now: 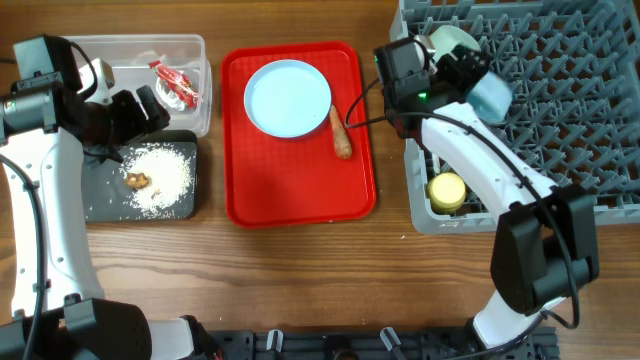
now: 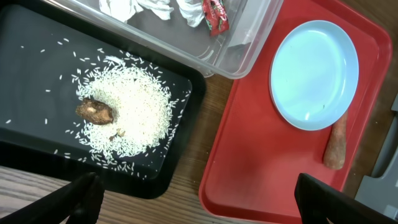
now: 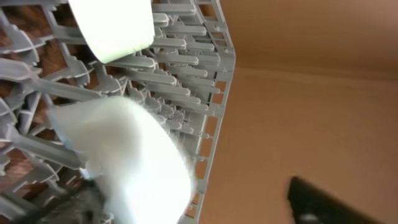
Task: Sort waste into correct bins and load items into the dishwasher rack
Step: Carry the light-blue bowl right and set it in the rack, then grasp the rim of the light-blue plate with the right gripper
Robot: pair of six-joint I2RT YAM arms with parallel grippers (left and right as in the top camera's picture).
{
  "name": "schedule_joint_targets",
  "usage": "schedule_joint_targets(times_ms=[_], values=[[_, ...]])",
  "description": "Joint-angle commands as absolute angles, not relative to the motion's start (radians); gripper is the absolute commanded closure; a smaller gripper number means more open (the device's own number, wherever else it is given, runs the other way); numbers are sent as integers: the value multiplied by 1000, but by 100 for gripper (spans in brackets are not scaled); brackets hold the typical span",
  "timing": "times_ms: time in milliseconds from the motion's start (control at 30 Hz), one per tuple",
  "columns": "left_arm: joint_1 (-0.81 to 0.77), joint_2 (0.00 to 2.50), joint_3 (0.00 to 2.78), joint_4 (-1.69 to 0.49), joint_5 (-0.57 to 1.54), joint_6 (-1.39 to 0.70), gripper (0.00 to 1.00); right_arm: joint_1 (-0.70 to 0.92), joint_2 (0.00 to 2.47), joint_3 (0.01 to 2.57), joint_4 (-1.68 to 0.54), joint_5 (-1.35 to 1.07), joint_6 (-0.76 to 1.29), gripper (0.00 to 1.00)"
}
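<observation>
Surface: wooden table (image 1: 300, 280) seen from above, an arm at each side.
Left gripper (image 1: 145, 108): released, fingers spread wide and holding nothing, hovering over the near edge of the clear tub and the far edge of the black tray.
Clear tub (image 1: 190, 50): far left; red wrapper (image 1: 178, 85) and crumpled white scrap (image 2: 134, 7) lie inside.
Black tray (image 1: 100, 200): just near of the tub; rice crumbs (image 1: 160, 175) heaped in it, brown lump (image 1: 137, 180) on their left edge.
Red tray (image 1: 300, 190): centre; pale blue plate (image 1: 288, 97) at its far end, carrot stick (image 1: 340, 132) touching the plate's right rim.
Right gripper (image 1: 470, 75): released, fingers wide apart over the rack's far left part; the light blue bowl (image 1: 490, 95), blurred, sits just beside it.
Dishwasher rack (image 1: 570, 100): right side; whitish bowl (image 1: 450, 42) at its far left, yellow cup (image 1: 447, 190) in its near left corner.
</observation>
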State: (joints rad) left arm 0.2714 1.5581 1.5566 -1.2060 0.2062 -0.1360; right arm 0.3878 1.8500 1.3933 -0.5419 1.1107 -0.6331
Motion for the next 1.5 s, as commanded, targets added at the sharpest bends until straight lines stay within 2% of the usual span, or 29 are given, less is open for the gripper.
schedule_joint_targets(times_ms=[0, 200, 400, 467, 600, 700, 767, 867, 933, 967, 1133, 1300, 1467], values=[[277, 1539, 1557, -1205, 208, -138, 0, 391, 1872, 1382, -518, 1106, -625, 0], [277, 1539, 1557, -1205, 208, -138, 0, 401, 1822, 1409, -450, 1082, -548, 0], [277, 1539, 1557, -1205, 208, -138, 0, 401, 1720, 1490, -485, 840, -411, 0], [277, 1539, 1557, -1205, 208, -138, 0, 402, 1687, 1537, -555, 621, -315, 0], [277, 1539, 1557, -1205, 208, -138, 0, 401, 1661, 1585, -641, -170, -61, 0], [277, 1539, 1557, -1205, 208, -138, 0, 415, 1696, 1565, -629, -522, 57, 0], [277, 1539, 1557, -1205, 208, -138, 0, 435, 1728, 1555, -626, -604, 109, 0], [277, 1539, 1557, -1205, 208, -138, 0, 456, 1776, 1555, -614, -612, 315, 0], [277, 1539, 1557, -1205, 208, -138, 0, 468, 1808, 1555, -594, -595, 384, 2], [277, 1539, 1557, -1205, 208, -138, 0, 476, 1825, 1555, -586, -545, 425, 11], [277, 1539, 1557, -1205, 207, -138, 0, 542, 1918, 1555, -623, -93, 776, 12], [277, 1539, 1557, -1205, 208, -138, 0, 603, 2030, 1555, -553, 24, 822, 13], [277, 1539, 1557, -1205, 208, -138, 0, 609, 2155, 1556, -502, 15, 883, 23]])
